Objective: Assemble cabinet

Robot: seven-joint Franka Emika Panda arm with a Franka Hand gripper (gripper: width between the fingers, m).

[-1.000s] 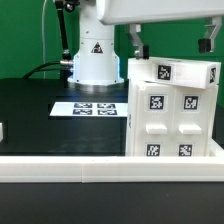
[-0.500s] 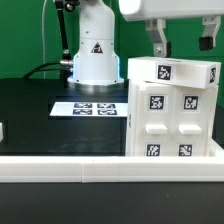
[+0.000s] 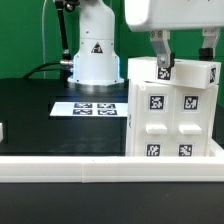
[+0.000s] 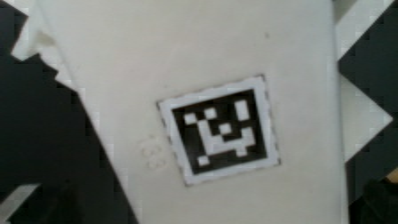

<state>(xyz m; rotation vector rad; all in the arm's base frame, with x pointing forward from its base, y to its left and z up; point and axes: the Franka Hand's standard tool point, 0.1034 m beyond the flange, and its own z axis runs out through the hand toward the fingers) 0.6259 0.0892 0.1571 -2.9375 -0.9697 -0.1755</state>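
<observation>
The cabinet [image 3: 172, 108] is a tall white box with square black-and-white tags on its panels, standing at four o'clock on the black table [image 3: 40, 110]. My claw [image 3: 185, 66] sits at its top edge, fingers [image 3: 161, 62] spread apart, gripping nothing. Bare table lies toward nine o'clock, beyond the marker board [image 3: 90, 107].

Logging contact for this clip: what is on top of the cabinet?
The gripper reaches the cabinet's tagged top piece. Whether its fingers touch is hidden.
</observation>
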